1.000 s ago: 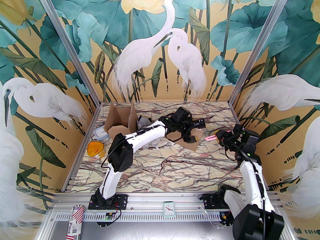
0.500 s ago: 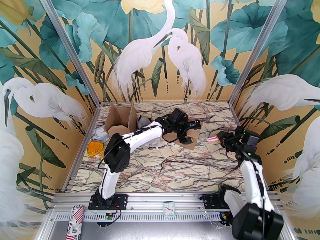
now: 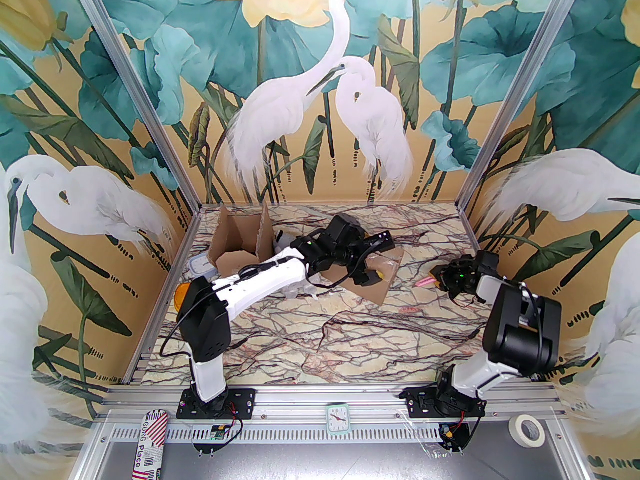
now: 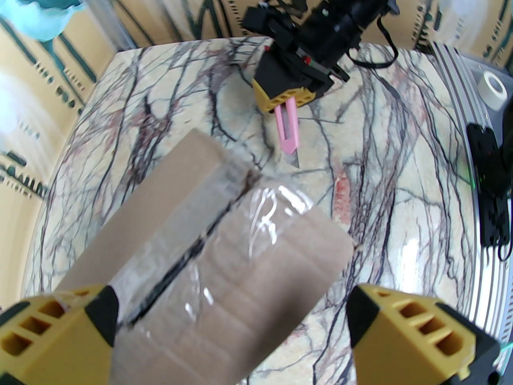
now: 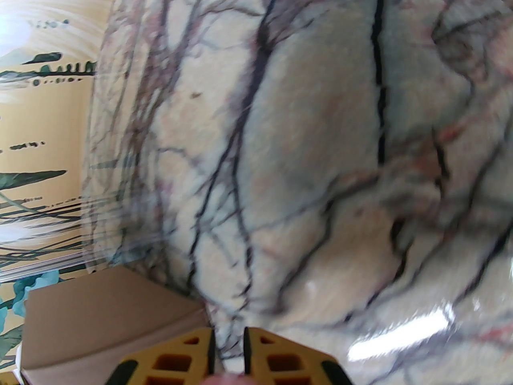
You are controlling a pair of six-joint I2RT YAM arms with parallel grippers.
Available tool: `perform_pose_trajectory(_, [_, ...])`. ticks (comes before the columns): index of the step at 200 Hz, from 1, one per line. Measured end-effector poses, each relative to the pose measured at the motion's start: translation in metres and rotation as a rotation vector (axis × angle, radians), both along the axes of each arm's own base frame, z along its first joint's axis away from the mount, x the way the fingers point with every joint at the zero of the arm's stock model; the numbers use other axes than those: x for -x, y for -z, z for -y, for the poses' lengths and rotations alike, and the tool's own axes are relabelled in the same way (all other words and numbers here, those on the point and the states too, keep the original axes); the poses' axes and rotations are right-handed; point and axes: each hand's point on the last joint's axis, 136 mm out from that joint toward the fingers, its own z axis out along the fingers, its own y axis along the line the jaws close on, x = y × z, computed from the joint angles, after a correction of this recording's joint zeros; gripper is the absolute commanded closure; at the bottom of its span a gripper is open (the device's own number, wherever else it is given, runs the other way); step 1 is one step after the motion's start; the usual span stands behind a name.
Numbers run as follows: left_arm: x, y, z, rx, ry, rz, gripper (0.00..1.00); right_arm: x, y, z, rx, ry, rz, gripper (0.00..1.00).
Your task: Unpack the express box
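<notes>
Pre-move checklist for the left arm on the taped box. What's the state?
1. Left gripper open: ok.
2. Box in line below it: ok.
3. Tape slit: a dark line runs along the seam; whether it is cut through, cannot tell.
4. Knife held by right gripper: ok.
5. Knife apart from box: ok.
6. Blade retracted: not ok, tip is out.

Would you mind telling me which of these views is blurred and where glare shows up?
Right wrist view: slight blur softens the marble table, with a glare streak at lower right. Left wrist view: bright glare on the clear tape over the cardboard box; the pink cutter is crisp; table edges bow from lens distortion. Top external view: sharp and evenly lit.
</notes>
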Motion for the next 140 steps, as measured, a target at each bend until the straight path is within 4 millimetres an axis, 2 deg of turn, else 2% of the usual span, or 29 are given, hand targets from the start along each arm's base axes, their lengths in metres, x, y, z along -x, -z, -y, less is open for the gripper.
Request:
perform_pose_trajectory(34, [-0.006, -0.001, -0.019, 0.009, -0.145, -0.028, 0.00, -0.008, 0.011, 0.011, 0.061, -0.013, -0.022, 0.29])
perform_pose_trajectory(71, [-0.021, -0.006, -0.044, 0.051, -0.356, -0.097, 0.00, -0.012, 0.005, 0.022, 0.134, -0.004, -0.026, 0.00])
perform_pose_trajectory(88, [-0.030, -0.009, -0.061, 0.083, -0.472, -0.164, 0.00, -0.009, -0.002, 0.030, 0.193, 0.005, -0.036, 0.01])
perform_pose_trajectory(103, [-0.038, -0.012, -0.075, 0.116, -0.575, -0.235, 0.00, -0.004, -0.018, 0.036, 0.251, 0.021, -0.030, 0.01])
perform_pose_trajectory(128, [-0.047, -0.010, -0.095, 0.198, -0.739, -0.408, 0.00, 0.001, -0.069, 0.039, 0.383, 0.034, 0.054, 0.01])
perform_pose_trajectory(140, [-0.048, -0.005, -0.103, 0.233, -0.803, -0.506, 0.00, -0.002, -0.095, 0.029, 0.451, -0.005, 0.113, 0.01])
